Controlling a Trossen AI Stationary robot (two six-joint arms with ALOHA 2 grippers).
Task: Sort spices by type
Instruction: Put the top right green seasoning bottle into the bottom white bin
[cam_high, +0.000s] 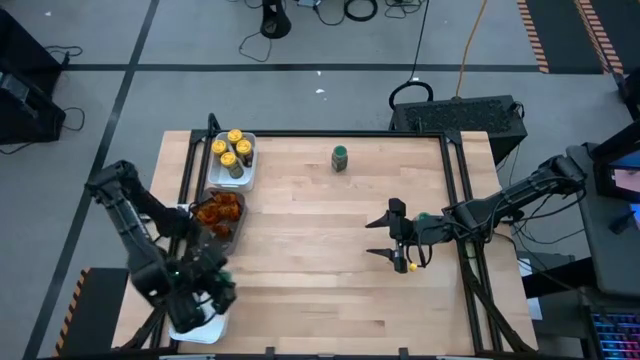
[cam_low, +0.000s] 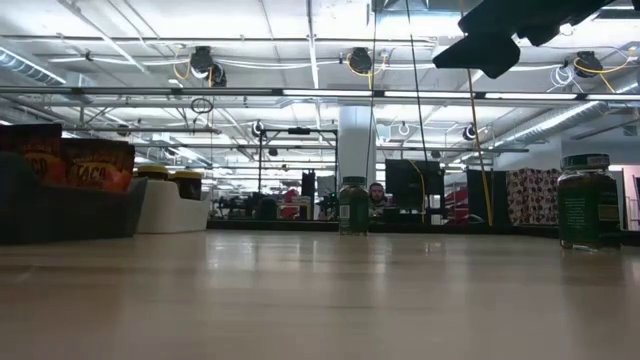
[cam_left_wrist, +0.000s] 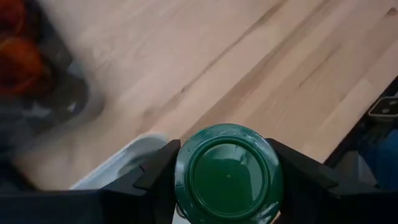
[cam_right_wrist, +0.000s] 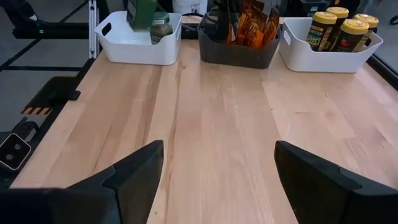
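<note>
— Green lid first: where, against the hand?
— Pinched between the fingers (cam_left_wrist: 298, 180) of the left gripper (cam_high: 205, 290), at the table's (cam_high: 320, 300) near left corner. Held jar (cam_left_wrist: 227, 173) seen from above, lid filling the gap between both fingers.
— Over what?
— Over the near white tray (cam_high: 195, 328). Touching it or not: cannot tell, jar's base hidden. Second jar (cam_right_wrist: 160, 26) standing in that same tray, just beside.
— Next along?
— Dark grey tray (cam_high: 236, 236) with orange-brown packets (cam_high: 218, 210), then the far white tray (cam_high: 252, 160) with yellow-lidded jars (cam_high: 232, 150). All three trays in a row down the left edge.
— Middle?
— Lone jar (cam_high: 341, 157), green lid, upright near the far edge, well apart from both grippers.
— And the right?
— Right gripper (cam_high: 372, 238), fingers spread wide, gripping nothing, hovering over bare wood and pointing toward the trays.
— Hard to make out?
— Another green-lidded jar (cam_low: 588, 200), large at the low view's right side; from above, only a bit of green lid showing beside the right gripper's wrist.
</note>
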